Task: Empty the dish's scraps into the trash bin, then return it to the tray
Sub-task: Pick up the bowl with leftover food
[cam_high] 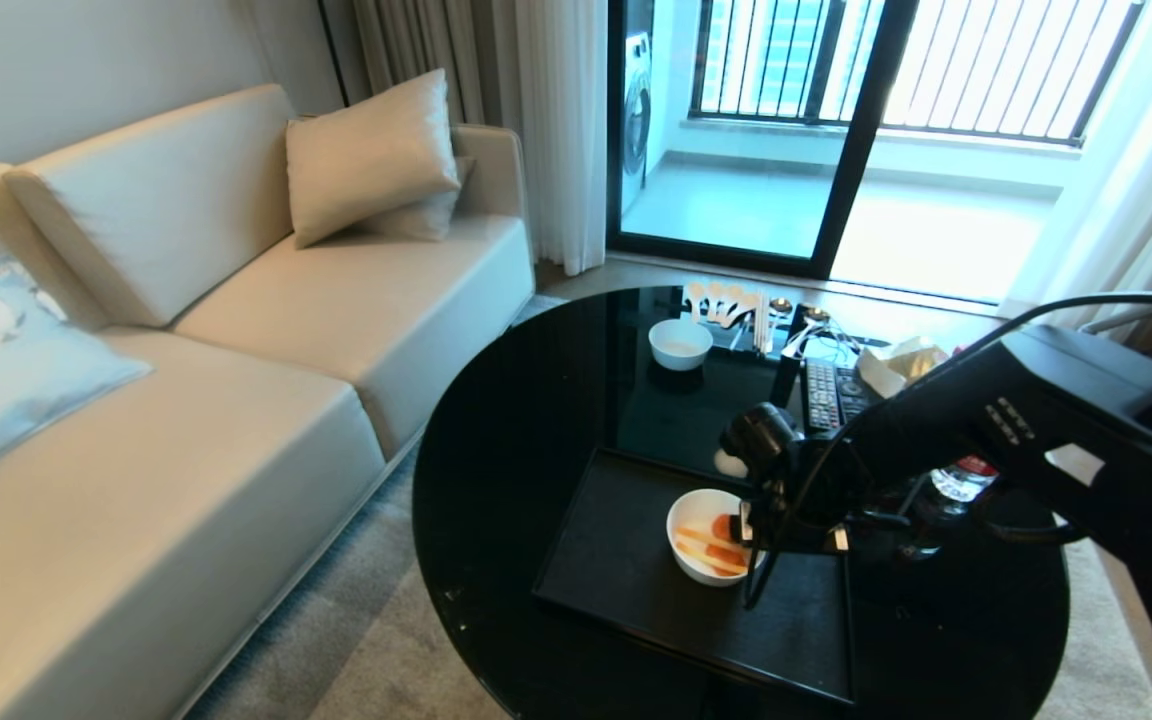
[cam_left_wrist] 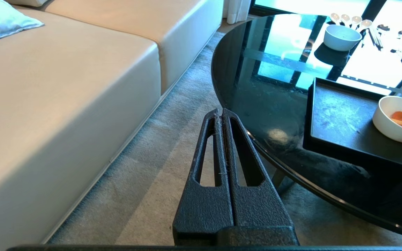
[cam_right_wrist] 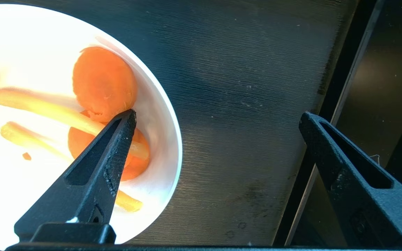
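A round black glass table carries the tray, a second bowl and remotes.

Three views, one shared dish

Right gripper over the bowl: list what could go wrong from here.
1. The right gripper is wide open, one finger over the scraps inside the dish, the other outside; closing could trap a carrot round against the wall.
2. A one-sided rim pinch may tilt the dish and spill onto the tray.
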